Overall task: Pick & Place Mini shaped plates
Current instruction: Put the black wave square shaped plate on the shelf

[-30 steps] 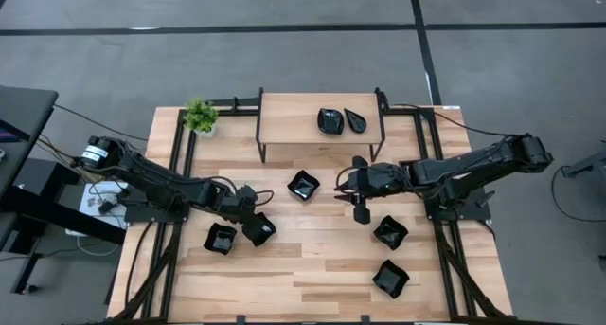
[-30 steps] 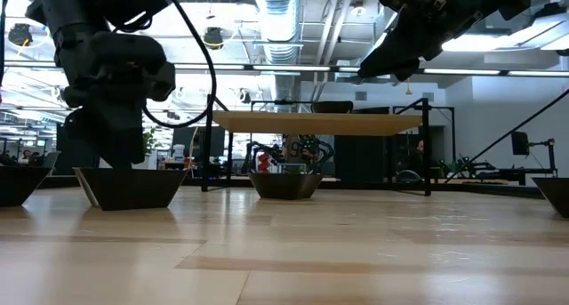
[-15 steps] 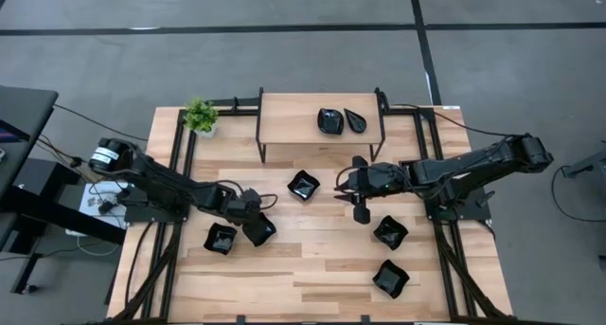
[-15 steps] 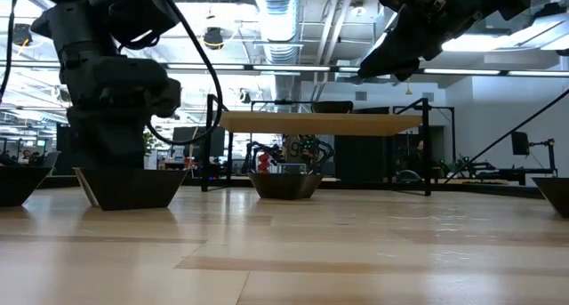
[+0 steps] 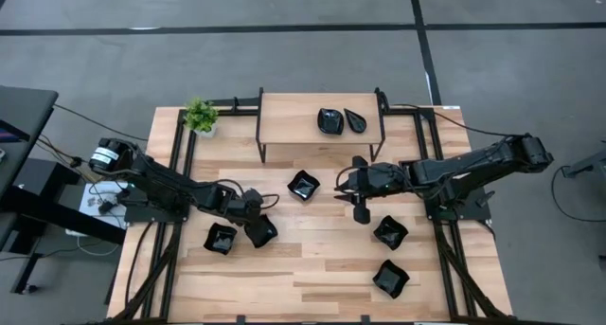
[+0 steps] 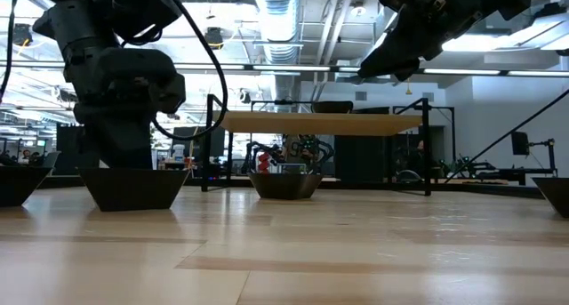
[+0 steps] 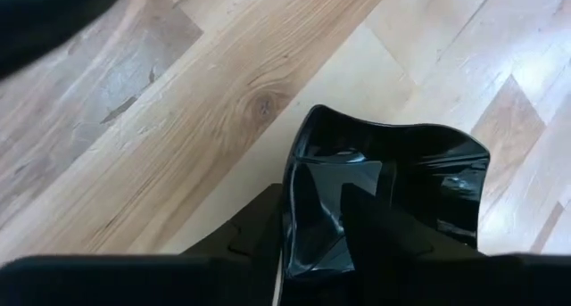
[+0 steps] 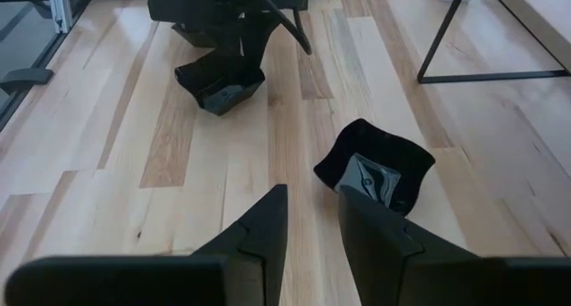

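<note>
Two plates (image 5: 339, 120) on the shelf (image 5: 284, 126), overhead and low views.

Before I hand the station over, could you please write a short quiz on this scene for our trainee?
1. True or false: the shelf at the back of the table holds two mini plates.
2. Which arm's end effector is down at a plate on the table? A, left; B, right.
3. Leaving the shelf aside, how many plates lie on the table itself?

Key:
1. True, a squarish one beside a teardrop one.
2. A, the left end effector.
3. Five.
</note>
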Controlling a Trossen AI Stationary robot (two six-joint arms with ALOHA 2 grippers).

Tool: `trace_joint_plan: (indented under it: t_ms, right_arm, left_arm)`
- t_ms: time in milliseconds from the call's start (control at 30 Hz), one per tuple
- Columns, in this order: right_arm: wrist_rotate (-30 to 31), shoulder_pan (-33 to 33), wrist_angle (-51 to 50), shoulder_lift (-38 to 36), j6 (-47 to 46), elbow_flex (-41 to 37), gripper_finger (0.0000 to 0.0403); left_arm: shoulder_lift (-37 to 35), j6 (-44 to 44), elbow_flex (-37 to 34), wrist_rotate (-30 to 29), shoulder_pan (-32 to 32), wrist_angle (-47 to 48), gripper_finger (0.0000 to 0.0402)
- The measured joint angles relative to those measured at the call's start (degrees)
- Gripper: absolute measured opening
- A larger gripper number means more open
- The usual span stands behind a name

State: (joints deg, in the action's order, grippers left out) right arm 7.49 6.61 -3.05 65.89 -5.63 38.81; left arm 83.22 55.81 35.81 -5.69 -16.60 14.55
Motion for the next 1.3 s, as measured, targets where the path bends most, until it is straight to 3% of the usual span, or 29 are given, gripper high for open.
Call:
trace_joint_plan:
  t_ms: [733,1300]
  right_arm:
    - [0.0,0.0,0.0,0.0,0.0,0.0,0.0098]
    - [0.0,0.0,0.0,0.0,0.0,0.0,0.0098]
  left_arm:
    - [0.0,0.0,0.0,0.0,0.0,-2.8,0.0011]
    - [-1.4,0.1,0.1,0.0,0.0,-13.1,0.0011]
